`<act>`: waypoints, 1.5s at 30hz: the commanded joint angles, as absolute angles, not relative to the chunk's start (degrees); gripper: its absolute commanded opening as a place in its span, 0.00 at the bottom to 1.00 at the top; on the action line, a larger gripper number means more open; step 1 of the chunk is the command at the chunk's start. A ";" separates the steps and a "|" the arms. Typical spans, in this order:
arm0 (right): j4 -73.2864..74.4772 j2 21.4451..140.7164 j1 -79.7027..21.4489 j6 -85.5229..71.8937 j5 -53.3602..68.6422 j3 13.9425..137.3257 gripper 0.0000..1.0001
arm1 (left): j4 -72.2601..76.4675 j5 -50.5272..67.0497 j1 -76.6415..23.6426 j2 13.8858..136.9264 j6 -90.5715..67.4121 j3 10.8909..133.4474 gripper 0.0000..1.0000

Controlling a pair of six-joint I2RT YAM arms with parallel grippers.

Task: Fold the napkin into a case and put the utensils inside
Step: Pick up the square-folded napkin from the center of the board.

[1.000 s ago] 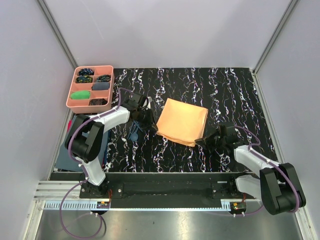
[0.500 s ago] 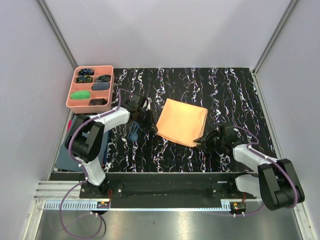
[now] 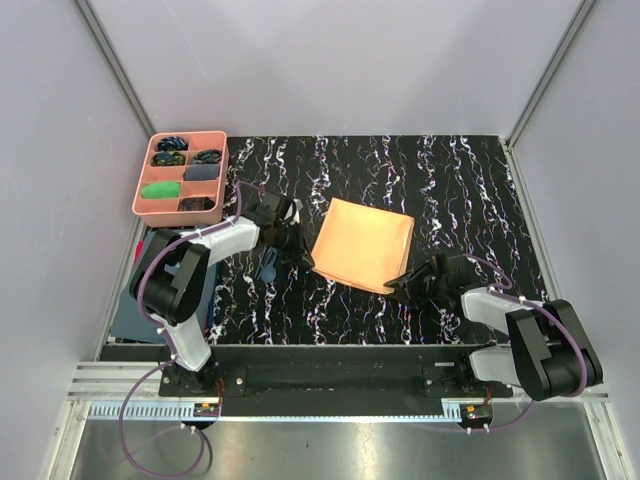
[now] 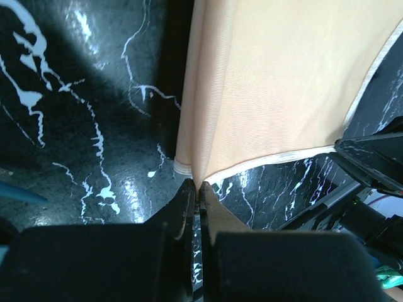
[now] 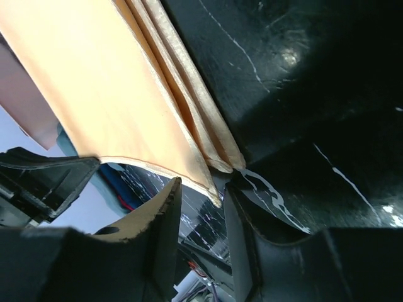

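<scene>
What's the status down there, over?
Left gripper shut on napkin corner. Right gripper open around other near corner. It lies folded flat, nothing blocking.

Napkin (image 3: 363,243): peach-orange woven cloth, fine ribbed weave, soft sheen, paler stitched hem.
Surface (image 3: 450,180) under napkin: black with white marble-like veins, smooth, glossy, showing glare.
Tray (image 3: 150,213) left of napkin: pink plastic, matt.
Left hand (image 4: 199,187), right hand (image 5: 201,185): black plastic fingers, smooth, dull.
Plate (image 3: 380,450) nearer than napkin: bare brushed metal.
</scene>
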State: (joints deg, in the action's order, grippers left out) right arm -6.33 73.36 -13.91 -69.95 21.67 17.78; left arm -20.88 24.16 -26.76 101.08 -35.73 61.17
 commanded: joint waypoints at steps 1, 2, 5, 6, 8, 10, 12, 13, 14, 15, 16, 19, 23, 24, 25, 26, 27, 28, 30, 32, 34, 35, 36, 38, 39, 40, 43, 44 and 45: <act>-8.44 74.53 -14.85 -70.66 21.01 17.58 0.41 | -18.81 23.99 -26.46 100.02 -36.21 60.12 0.00; -8.44 74.27 -14.85 -70.93 20.92 17.49 0.40 | -18.81 23.82 -26.46 99.85 -36.21 60.12 0.00; -8.79 74.18 -15.12 -71.36 20.83 17.32 0.37 | -18.81 23.82 -26.46 99.76 -36.30 59.94 0.00; -8.96 74.27 -15.20 -71.45 20.74 17.14 0.34 | -18.72 23.82 -26.46 99.76 -36.39 59.85 0.00; -10.01 74.62 -15.29 -71.63 20.57 16.88 0.29 | -18.54 23.99 -26.54 99.67 -36.47 59.77 0.00; -10.98 74.97 -15.21 -71.81 20.65 16.26 0.16 | -18.54 23.99 -26.46 99.58 -36.47 59.68 0.00; -11.69 74.88 -15.21 -71.81 20.92 16.35 0.08 | -18.46 24.08 -26.46 99.23 -36.56 59.59 0.00; -11.69 74.71 -15.29 -71.72 21.09 16.52 0.00 | -18.46 24.34 -26.46 99.14 -36.65 59.59 0.00; -10.73 73.75 -15.29 -71.11 21.01 16.78 0.00 | -18.54 24.69 -26.46 98.97 -36.74 59.59 0.00; -9.77 73.04 -15.29 -70.67 20.92 17.66 0.00 | -18.37 25.05 -26.46 98.79 -36.91 59.85 0.00; -8.71 72.17 -15.29 -69.71 20.74 18.19 0.00 | -18.37 26.01 -26.54 98.53 -37.09 60.03 0.00; -2.21 66.81 -15.21 -66.99 19.17 21.00 0.00 | -18.46 27.42 -26.54 97.12 -37.88 60.91 0.00; 5.70 60.57 -15.12 -63.29 16.53 24.95 0.00 | -18.37 28.39 -26.54 95.45 -39.55 62.92 0.00; 6.84 60.64 -15.03 -62.15 16.00 27.31 0.00 | -18.28 28.65 -26.46 95.45 -39.81 63.45 0.00; 7.99 60.91 -14.33 -59.70 15.74 28.46 0.00 | -18.28 28.83 -26.46 95.71 -40.25 63.98 0.00; 8.17 62.13 -13.98 -58.29 15.73 30.91 0.00 | -17.76 29.35 -26.46 96.06 -41.39 65.12 0.00; 8.35 63.10 -13.10 -56.79 15.99 32.24 0.00 | -16.80 30.14 -26.54 96.41 -42.09 65.82 0.00; 8.78 65.37 -11.88 -53.47 16.00 33.82 0.00 | -16.00 30.58 -26.46 97.46 -42.97 66.53 0.00; 9.23 68.28 -10.29 -50.20 17.21 39.09 0.00 | -13.38 31.98 -26.46 98.87 -45.52 69.07 0.00; 10.37 72.66 -7.84 -46.07 18.36 45.31 0.00 | -12.83 32.08 -26.46 101.50 -47.27 73.18 0.00; 12.03 76.18 -6.07 -42.91 19.33 49.55 0.00 | -12.48 31.82 -26.11 104.40 -48.25 76.36 0.00; 12.65 77.51 -4.67 -41.85 19.34 53.75 0.00 | -12.39 31.56 -26.02 105.37 -49.47 79.42 0.00; 13.35 78.91 -4.05 -40.88 19.51 55.88 0.00 | -12.04 31.29 -25.75 106.34 -50.00 81.11 0.00; 13.88 83.29 -2.91 -38.24 21.17 61.40 0.00 | -11.69 31.20 -25.49 109.06 -51.58 85.31 0.00; 13.89 84.54 -2.12 -37.97 22.14 62.83 0.00 | -9.95 31.11 -24.97 109.86 -52.11 86.30 0.00; 13.80 86.99 -1.76 -37.19 22.50 64.23 0.00 | -9.06 31.29 -24.79 111.08 -52.64 87.09 0.00; 13.80 91.12 -0.70 -35.69 23.73 69.51 0.00 | -1.35 32.43 -23.65 112.93 -56.15 88.33 0.00; 13.80 92.10 -0.53 -35.25 23.99 71.87 0.00 | 0.07 32.26 -23.56 113.37 -57.64 88.50 0.00; 13.89 92.98 -0.27 -34.90 23.99 73.20 0.00 | 4.53 32.26 -23.21 113.99 -58.44 88.68 0.00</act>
